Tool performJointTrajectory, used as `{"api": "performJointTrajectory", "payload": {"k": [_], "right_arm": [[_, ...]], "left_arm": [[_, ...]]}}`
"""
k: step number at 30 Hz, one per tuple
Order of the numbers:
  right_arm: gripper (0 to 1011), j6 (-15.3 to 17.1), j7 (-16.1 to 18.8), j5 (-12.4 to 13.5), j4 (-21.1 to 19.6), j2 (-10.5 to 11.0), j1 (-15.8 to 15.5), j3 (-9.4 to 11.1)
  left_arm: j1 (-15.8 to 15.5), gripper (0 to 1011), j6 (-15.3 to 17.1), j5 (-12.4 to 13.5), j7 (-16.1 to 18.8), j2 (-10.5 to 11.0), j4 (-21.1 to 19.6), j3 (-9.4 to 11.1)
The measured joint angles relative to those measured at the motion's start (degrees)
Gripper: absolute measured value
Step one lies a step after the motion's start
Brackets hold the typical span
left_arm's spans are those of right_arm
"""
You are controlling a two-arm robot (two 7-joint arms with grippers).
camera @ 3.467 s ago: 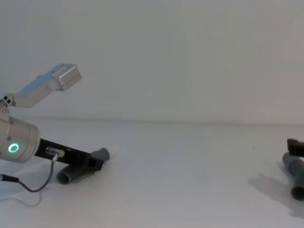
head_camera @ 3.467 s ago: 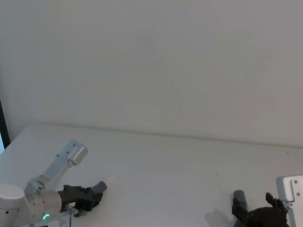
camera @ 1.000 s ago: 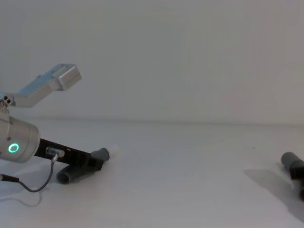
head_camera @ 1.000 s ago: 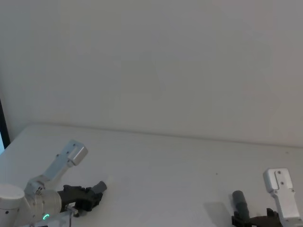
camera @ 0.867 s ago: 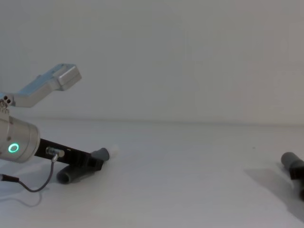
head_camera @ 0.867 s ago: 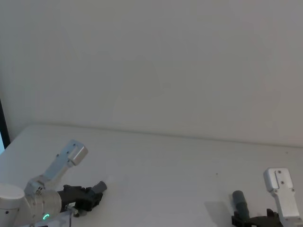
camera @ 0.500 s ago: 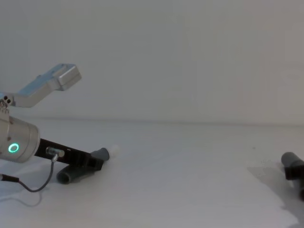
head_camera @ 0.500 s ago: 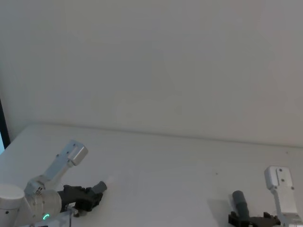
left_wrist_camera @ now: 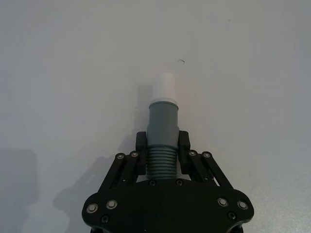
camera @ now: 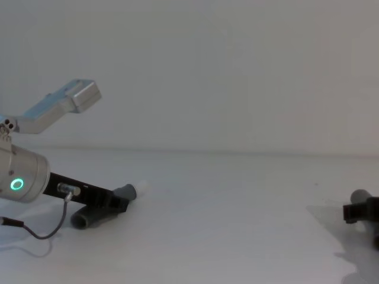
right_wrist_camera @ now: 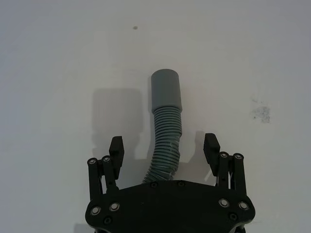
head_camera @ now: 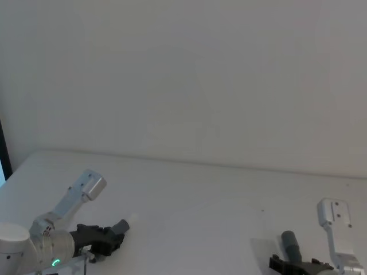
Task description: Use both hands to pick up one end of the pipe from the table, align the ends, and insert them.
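The left gripper (left_wrist_camera: 162, 142) was clamped on the first hose piece (left_wrist_camera: 161, 164) just behind its narrow cuff (left_wrist_camera: 163, 116), with the white tube tip (left_wrist_camera: 164, 86) pointing forward, low at the table's (head_camera: 195, 195) left side. Far to the right, the right gripper (right_wrist_camera: 163, 145) stood spread wide, fingers (right_wrist_camera: 115, 148) astride the second hose piece (right_wrist_camera: 166, 138) without touching it. That piece lay along the gripper's own axis (bending slightly), socket cuff (right_wrist_camera: 166, 90) ahead of the fingertips, so closing would likely catch the ribs.

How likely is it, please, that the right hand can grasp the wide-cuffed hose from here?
Probably yes: the right hand is open, fingers either side of the wide-cuffed hose, nothing between. The left hand grips the white-tipped hose.
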Motion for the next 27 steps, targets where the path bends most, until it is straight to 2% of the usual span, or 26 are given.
{"api": "performJointTrajectory", "payload": {"k": [5, 9, 14, 16, 22, 23, 24, 27], "right_arm": [[1000, 0.2, -0.1, 0.0, 0.1, -0.5, 0.1, 0.2], [936, 0.3, -0.2, 0.0, 0.2, -0.8, 0.2, 0.3], [803, 0.5, -0.2, 0.1, 0.3, -1.0, 0.3, 0.4], [700, 0.5, -0.3, 0.1, 0.3, -1.1, 0.3, 0.4], [552, 0.6, -0.3, 0.1, 0.3, -1.2, 0.3, 0.4], [483, 0.6, -0.3, 0.1, 0.3, -1.3, 0.3, 0.4], [483, 0.6, -0.3, 0.1, 0.3, -1.3, 0.3, 0.4], [355, 0.6, -0.3, 0.1, 0.4, -1.3, 0.4, 0.4]], "left_arm": [[0.0, 340, 0.0, 0.0, 0.0, 0.0, 0.0, 0.0], [0.0, 340, 0.0, 0.0, 0.0, 0.0, 0.0, 0.0], [0.0, 340, 0.0, 0.0, 0.0, 0.0, 0.0, 0.0], [0.0, 340, 0.0, 0.0, 0.0, 0.0, 0.0, 0.0], [0.0, 340, 0.0, 0.0, 0.0, 0.0, 0.0, 0.0], [0.0, 340, 0.0, 0.0, 0.0, 0.0, 0.0, 0.0], [0.0, 339, 0.0, 0.0, 0.0, 0.0, 0.0, 0.0], [0.0, 340, 0.0, 0.0, 0.0, 0.0, 0.0, 0.0]]}}
